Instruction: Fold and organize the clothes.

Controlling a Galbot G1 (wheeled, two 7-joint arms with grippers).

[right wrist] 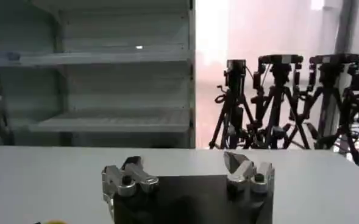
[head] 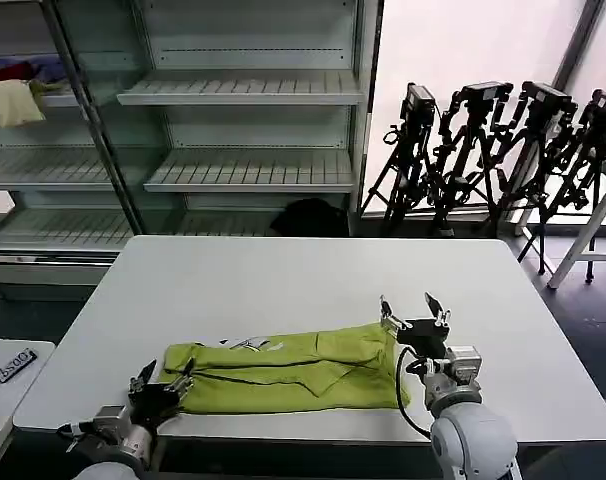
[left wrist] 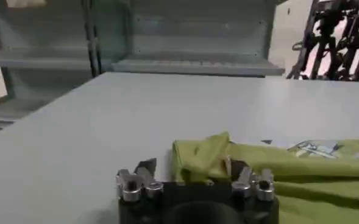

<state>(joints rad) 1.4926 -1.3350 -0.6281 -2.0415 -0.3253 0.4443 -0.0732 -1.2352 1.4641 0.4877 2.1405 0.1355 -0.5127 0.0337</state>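
two grippers, left nearly shut and right open-jawed, flanking t-shirt (head: 293, 368)

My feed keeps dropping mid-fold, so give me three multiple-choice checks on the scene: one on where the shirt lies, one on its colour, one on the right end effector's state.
1. Where does the T-shirt lie?
A. along the near edge of the white table
B. on a shelf of the rack
C. on the floor under the tripods

2. What colour is the T-shirt?
A. red
B. lime yellow-green
C. navy

3. What is the state of the right end effector?
A. shut on the shirt
B. shut on nothing
C. open, above the shirt's right end

Key: 1 A, the head view shows it stretched across the table's near side, with the left end effector at its left end. 2 B, the cloth is yellow-green in the head and left wrist views. 3 C, its fingers stand apart with only bare table seen between them.
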